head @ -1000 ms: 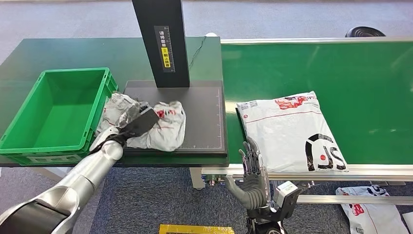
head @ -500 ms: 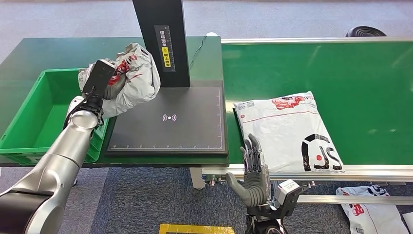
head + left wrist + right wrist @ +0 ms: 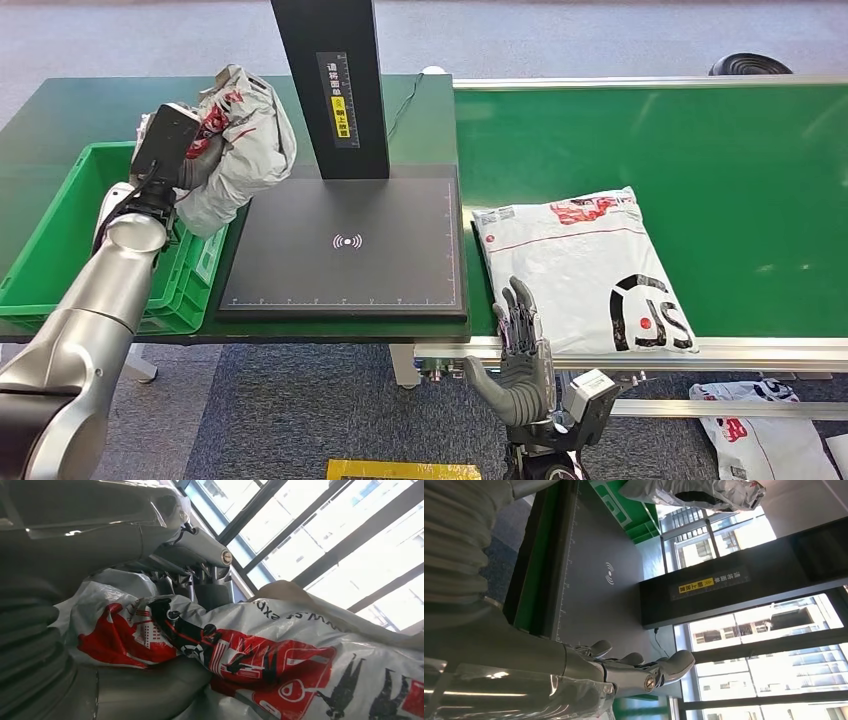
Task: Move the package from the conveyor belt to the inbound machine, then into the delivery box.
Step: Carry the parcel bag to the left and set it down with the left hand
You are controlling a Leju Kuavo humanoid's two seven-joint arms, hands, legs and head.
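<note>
In the head view, the crumpled grey package [image 3: 235, 150] is held in the left hand [image 3: 170, 150], whose fingers are closed round it; half a second earlier it was nearer the scanner post, and it is now carried over the edge of the green delivery box [image 3: 60, 250]. The inbound machine's pad [image 3: 345, 245] is left bare. In the left wrist view, the package [image 3: 260, 655] is seen clasped. In the right wrist view, the right hand [image 3: 624, 672] is spread and holds nothing.
</note>
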